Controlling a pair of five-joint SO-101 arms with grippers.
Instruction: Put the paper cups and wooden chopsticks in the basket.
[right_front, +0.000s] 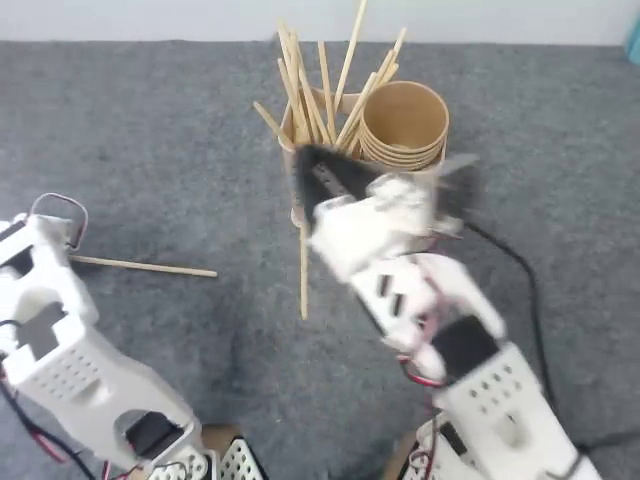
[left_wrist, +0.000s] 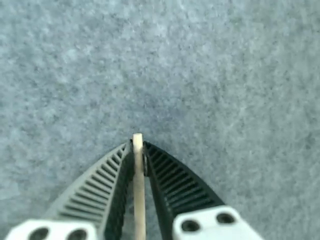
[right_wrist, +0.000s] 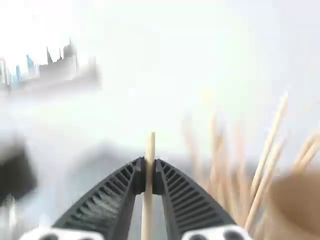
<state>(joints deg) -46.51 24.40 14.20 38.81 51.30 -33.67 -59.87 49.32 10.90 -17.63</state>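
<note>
Black ribbed left end effector and right end effector each pinch one slim wooden chopstick.

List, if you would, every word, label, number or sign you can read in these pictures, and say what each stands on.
None can be read.
The paper cups, wooden chopsticks and white arm shells show no print.
The blurred shapes far behind in the right wrist view are too blurred to read.
</note>
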